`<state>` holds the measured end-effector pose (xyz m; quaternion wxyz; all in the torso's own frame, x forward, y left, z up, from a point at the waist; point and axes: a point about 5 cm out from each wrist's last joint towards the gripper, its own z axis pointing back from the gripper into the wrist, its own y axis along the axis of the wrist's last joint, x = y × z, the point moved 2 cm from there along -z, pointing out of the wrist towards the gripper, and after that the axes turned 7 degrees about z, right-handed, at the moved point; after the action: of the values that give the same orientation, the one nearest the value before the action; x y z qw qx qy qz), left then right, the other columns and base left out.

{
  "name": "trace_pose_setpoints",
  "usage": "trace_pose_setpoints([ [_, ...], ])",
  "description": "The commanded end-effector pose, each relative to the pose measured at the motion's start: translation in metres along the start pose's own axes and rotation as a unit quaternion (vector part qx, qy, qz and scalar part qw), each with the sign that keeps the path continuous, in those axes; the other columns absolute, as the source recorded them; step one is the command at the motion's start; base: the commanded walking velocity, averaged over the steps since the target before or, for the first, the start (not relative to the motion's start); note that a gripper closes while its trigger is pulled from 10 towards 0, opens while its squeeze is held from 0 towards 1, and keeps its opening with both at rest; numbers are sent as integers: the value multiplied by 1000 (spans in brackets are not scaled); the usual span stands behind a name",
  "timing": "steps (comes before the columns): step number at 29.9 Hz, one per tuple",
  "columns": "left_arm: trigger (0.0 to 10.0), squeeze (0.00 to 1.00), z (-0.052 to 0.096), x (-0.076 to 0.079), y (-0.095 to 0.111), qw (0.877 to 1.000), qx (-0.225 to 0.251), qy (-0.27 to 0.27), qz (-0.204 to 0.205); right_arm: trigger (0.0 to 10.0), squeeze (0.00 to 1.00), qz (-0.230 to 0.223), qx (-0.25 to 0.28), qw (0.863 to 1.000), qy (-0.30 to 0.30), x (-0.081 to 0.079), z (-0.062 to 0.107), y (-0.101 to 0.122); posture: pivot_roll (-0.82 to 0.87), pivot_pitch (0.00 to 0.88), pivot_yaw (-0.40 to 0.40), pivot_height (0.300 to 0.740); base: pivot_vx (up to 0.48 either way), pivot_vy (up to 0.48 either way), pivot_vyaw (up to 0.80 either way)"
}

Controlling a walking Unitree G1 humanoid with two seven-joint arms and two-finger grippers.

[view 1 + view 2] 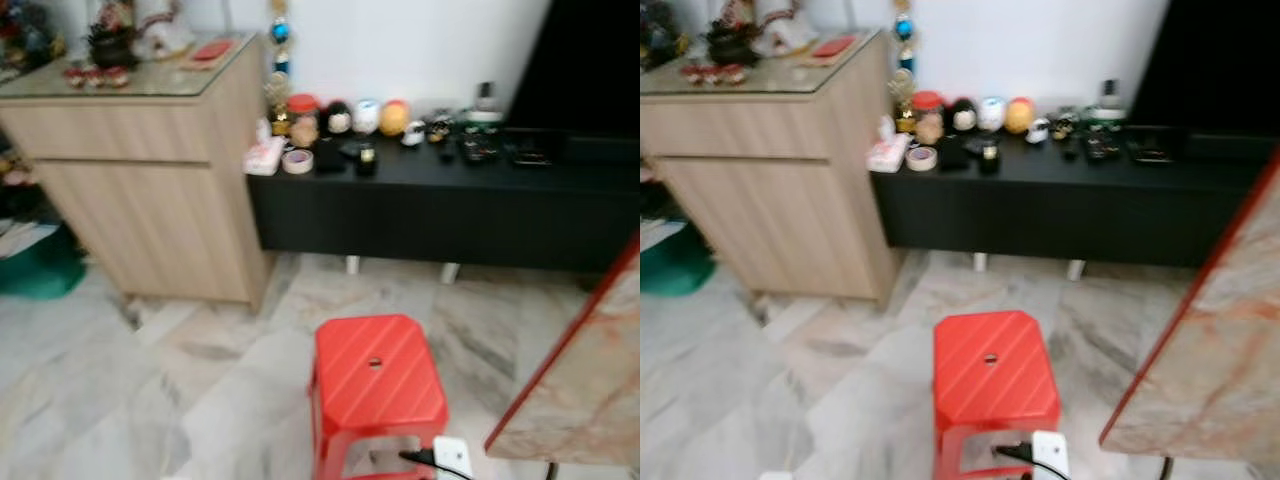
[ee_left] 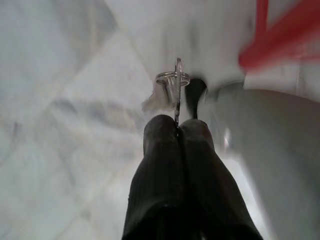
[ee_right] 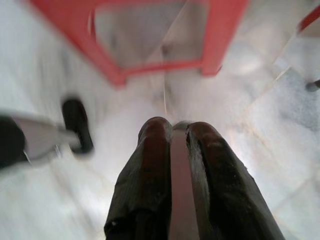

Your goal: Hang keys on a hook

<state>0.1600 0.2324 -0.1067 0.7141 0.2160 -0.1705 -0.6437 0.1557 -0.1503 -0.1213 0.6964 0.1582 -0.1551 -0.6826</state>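
In the left wrist view my left gripper (image 2: 177, 125) is shut on a metal key ring with keys (image 2: 172, 85), which stick out past the black fingertips above the marble floor. In the right wrist view my right gripper (image 3: 179, 127) is shut on a thin, flat greyish-pink object and hangs over the floor near the legs of a red stool (image 3: 150, 40). The head views are blurred; I cannot make out a hook in them.
A red plastic stool (image 1: 375, 385) stands on the marble floor just ahead. Behind it runs a low black cabinet (image 1: 440, 205) carrying several small items, with a wooden cabinet (image 1: 150, 170) to its left. A marble-patterned tabletop with a red edge (image 1: 585, 375) juts in at right.
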Motion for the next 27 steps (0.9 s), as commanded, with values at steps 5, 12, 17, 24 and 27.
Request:
trace_pose_setpoints([
  [5,10000,0,4,0,-25,999,-40,-1,-2,10000,0,5,18,1000,-5,5,-1,15,-61,0,31,716,-300,0,0],
  [12,10000,0,4,-1,-26,999,-45,0,-23,10000,0,4,18,1000,-7,6,-1,16,-49,0,19,716,-83,0,0],
  [17,10000,0,4,4,-28,998,-49,-3,-39,10000,0,4,19,1000,-5,5,-1,18,-50,0,15,716,0,0,0],
  [24,10000,0,4,8,-29,997,-49,-5,-55,10000,0,-5,19,1000,-7,6,-1,18,-50,0,17,716,0,-151,0],
  [27,10000,0,4,9,-29,997,-48,-7,-56,10000,0,-6,19,1000,-7,5,-1,18,-51,0,17,716,0,-371,0],
])
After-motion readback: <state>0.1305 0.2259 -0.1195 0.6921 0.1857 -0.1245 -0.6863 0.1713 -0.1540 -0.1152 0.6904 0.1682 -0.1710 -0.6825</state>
